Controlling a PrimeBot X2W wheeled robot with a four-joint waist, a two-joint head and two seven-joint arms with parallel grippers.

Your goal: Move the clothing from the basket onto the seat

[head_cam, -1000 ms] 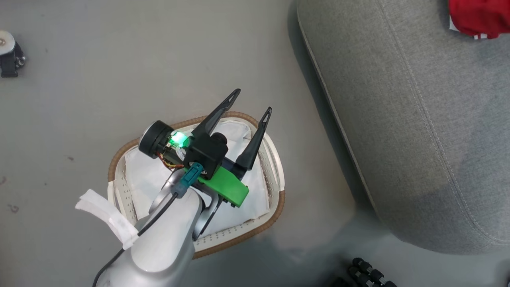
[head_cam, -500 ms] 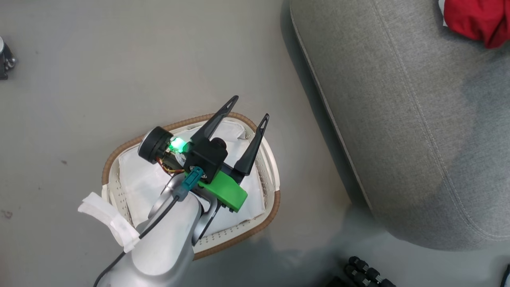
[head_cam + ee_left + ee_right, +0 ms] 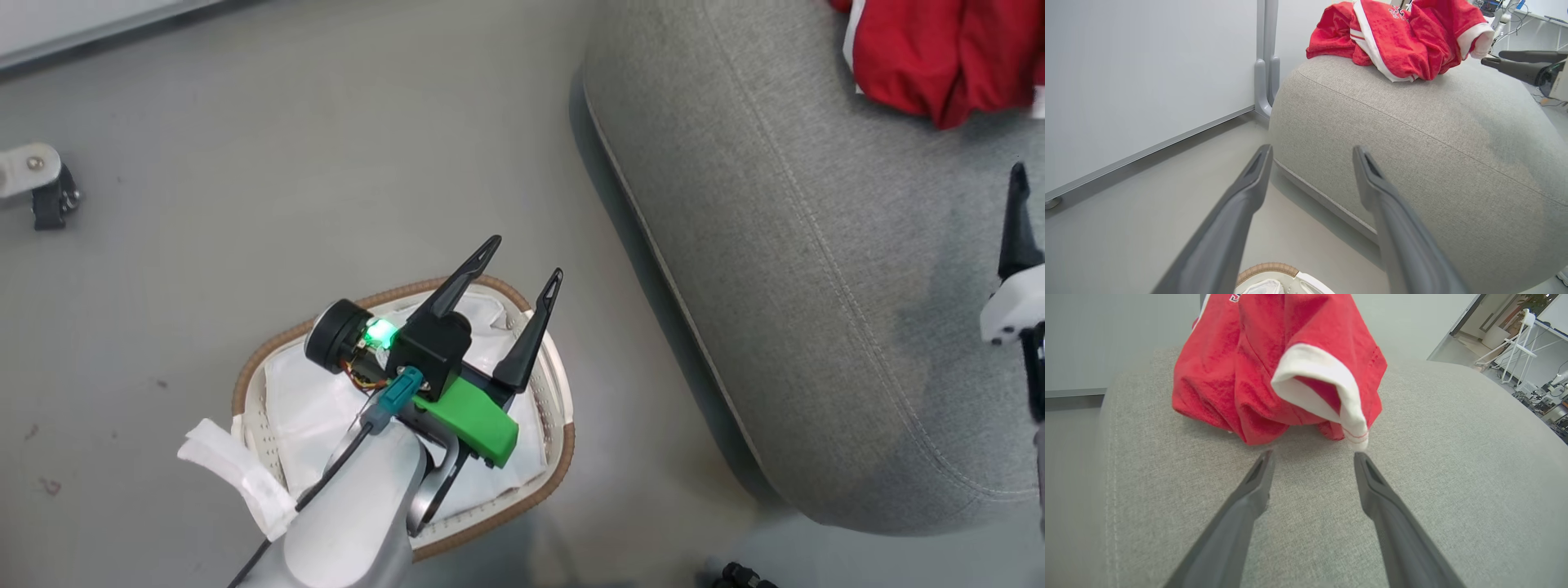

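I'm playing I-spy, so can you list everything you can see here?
clothing: one heap, red with white trim, on the seat
seat: one, grey, right of the basket
basket: one, white with brown rim, on the floor
liner: one, white, inside the basket
caster: one, white and black, on the floor, far left
panel: one, white, standing near the seat
left gripper: one, dark, open, above the basket
right gripper: one, dark, open, over the seat by the clothing

Overhead head, low wrists, common seat (image 3: 816,310)
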